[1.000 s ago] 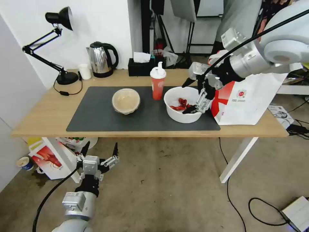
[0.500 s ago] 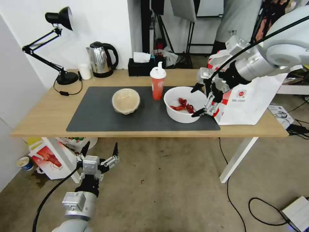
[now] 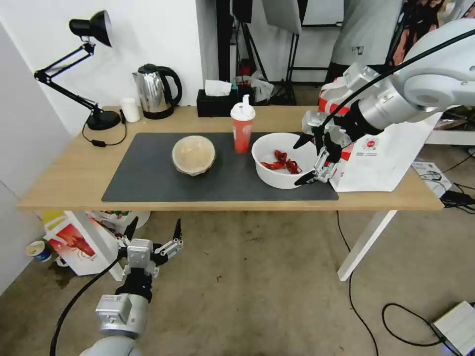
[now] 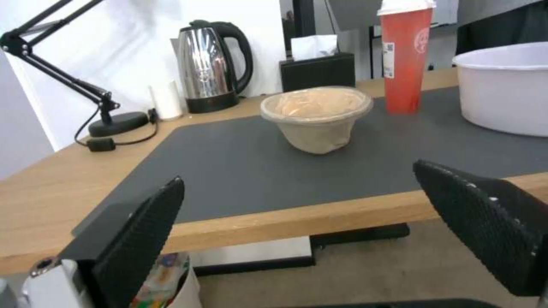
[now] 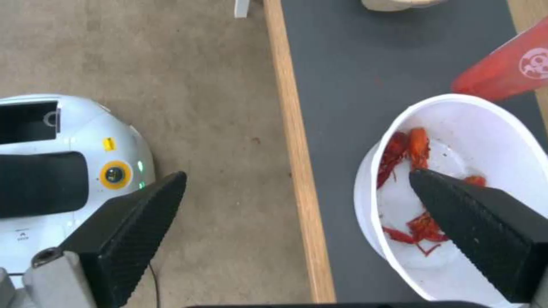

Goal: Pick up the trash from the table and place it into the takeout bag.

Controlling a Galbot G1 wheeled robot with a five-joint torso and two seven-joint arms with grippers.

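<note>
Head view: tabletop [image 3: 64,180] w/ dark mat [image 3: 148,183]; takeout bag [image 3: 391,158] upright at its right end. Wide white bowl [image 3: 277,173] w/ red shells on the mat, next to bag. Right end effector [image 3: 304,159] spread at bowl's bag-side rim. Left end effector [image 3: 153,230] spread, below tabletop edge. 1 red cup [image 3: 243,127], 1 beige bowl [image 3: 193,155] also on the mat.

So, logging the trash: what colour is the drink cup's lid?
White, on the red drink cup; clearest in the head view.

A dark grey mat [image 3: 148,180] is covering the light-wood table [image 3: 64,173]; red shells [image 3: 280,162] are showing inside the white bowl [image 3: 277,179].
</note>
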